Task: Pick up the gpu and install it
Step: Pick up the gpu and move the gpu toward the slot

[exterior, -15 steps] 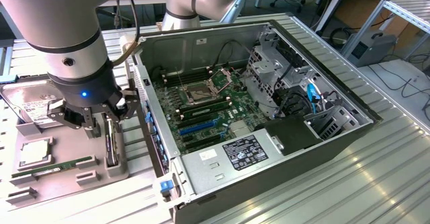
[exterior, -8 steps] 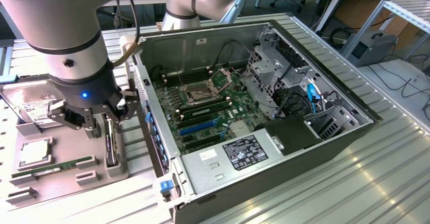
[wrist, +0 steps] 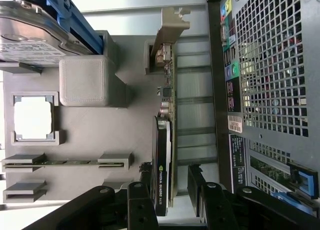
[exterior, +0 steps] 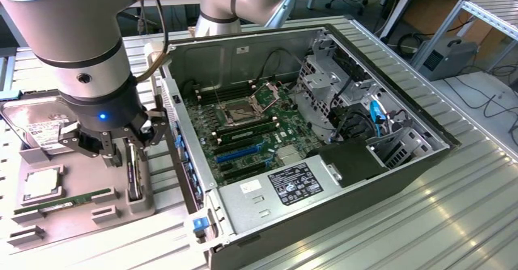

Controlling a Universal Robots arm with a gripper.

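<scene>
Standing next to this rig and counting what's out: one arm [exterior: 81, 39], one claw [exterior: 117, 144], one open computer case [exterior: 389, 179] in the middle of the exterior view. Lower left of that view there's one grey tray [exterior: 81, 221] sitting on the ribbed metal table [exterior: 453, 221], and it's got four parts on it. One hard drive [exterior: 36, 130] with a white label, one square processor [exterior: 42, 185], one long green memory stick [exterior: 65, 202], and one gpu [exterior: 134, 176].

The gpu is standing on its edge in a slot along the side of the tray nearest the case, just beside the case wall. From the wrist view you can see its one silvery bracket [wrist: 170, 24] at the far end of the card.

The claw is partly open, not squeezing anything. It's low over the near end of the gpu, and its two black fingers [wrist: 142, 205] sit one on each side of the card. I can see a gap on the case side; can't tell if the other finger touches.
</scene>
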